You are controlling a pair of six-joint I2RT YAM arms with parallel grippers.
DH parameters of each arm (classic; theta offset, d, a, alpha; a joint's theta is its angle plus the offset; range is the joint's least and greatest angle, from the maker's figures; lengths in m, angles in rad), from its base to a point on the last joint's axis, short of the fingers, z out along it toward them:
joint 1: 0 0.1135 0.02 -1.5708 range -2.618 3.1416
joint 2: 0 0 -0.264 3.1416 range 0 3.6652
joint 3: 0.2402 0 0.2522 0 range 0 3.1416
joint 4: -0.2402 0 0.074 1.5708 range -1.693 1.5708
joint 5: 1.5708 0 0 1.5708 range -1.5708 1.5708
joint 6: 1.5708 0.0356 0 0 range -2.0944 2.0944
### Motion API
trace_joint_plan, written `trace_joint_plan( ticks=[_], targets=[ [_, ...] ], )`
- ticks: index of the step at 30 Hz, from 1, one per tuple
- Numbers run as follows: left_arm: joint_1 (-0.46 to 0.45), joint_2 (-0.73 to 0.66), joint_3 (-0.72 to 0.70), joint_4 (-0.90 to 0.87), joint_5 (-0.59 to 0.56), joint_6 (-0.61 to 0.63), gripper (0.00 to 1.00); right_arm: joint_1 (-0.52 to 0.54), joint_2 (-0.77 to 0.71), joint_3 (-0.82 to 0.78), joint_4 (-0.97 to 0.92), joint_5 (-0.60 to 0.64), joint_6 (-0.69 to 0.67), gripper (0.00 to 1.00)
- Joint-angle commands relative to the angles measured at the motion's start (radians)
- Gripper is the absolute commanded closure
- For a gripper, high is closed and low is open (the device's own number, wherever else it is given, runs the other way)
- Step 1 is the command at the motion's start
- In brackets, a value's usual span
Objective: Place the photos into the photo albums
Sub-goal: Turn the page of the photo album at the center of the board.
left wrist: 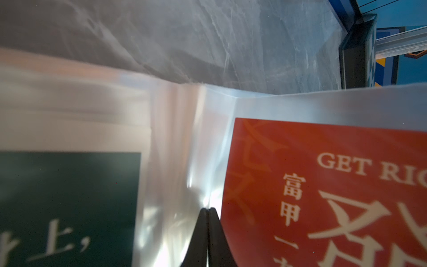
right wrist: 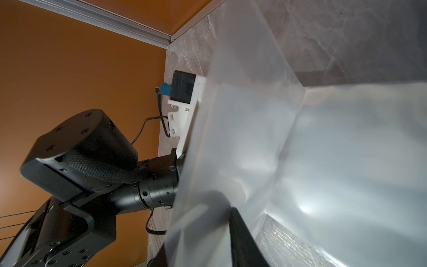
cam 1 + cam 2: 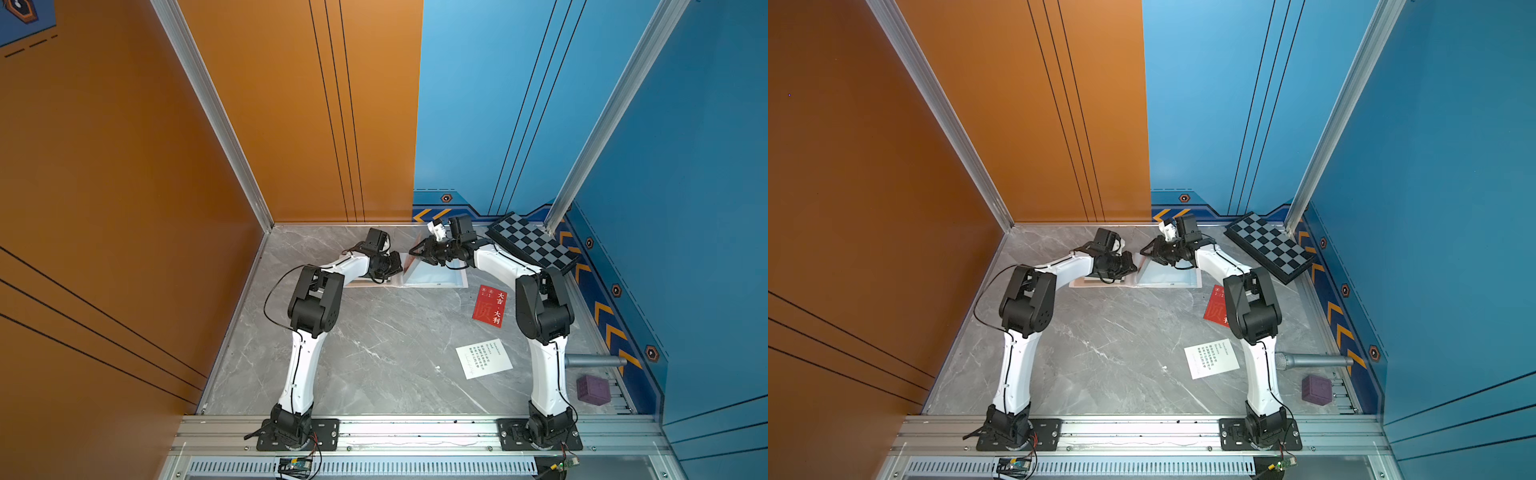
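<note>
The photo album (image 3: 436, 281) (image 3: 1167, 277) lies open at the table's far middle. My right gripper (image 3: 417, 249) (image 2: 221, 208) is shut on a clear sleeve page (image 2: 249, 129), which it holds raised off the right half. That raised page holds a red photo (image 1: 323, 185). A dark green photo (image 1: 69, 196) sits in a sleeve on the left half. My left gripper (image 3: 400, 266) (image 1: 208, 210) is shut, its tips against the plastic by the spine with nothing between them. A loose red photo (image 3: 490, 305) (image 3: 1214, 313) and a white photo (image 3: 484, 359) (image 3: 1212, 358) lie on the table by the right arm.
A black-and-grey checkered board (image 3: 532, 245) (image 3: 1268, 247) leans in the far right corner. A grey microphone (image 3: 1312, 360) and a purple cube (image 3: 593, 388) lie at the right edge behind the right arm. Walls close three sides of the grey marble table (image 3: 374, 353).
</note>
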Motion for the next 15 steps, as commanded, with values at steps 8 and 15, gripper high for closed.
trace_joint_plan(
  ticks=[8,15],
  targets=[
    [0.025,-0.098,-0.099,0.109,0.044,-0.051,0.93,0.044,0.014,0.094,-0.005,-0.023,0.026,0.69],
    [0.06,-0.163,-0.186,0.171,0.046,-0.076,0.93,0.079,0.071,0.177,-0.01,-0.029,0.043,0.69]
  ],
)
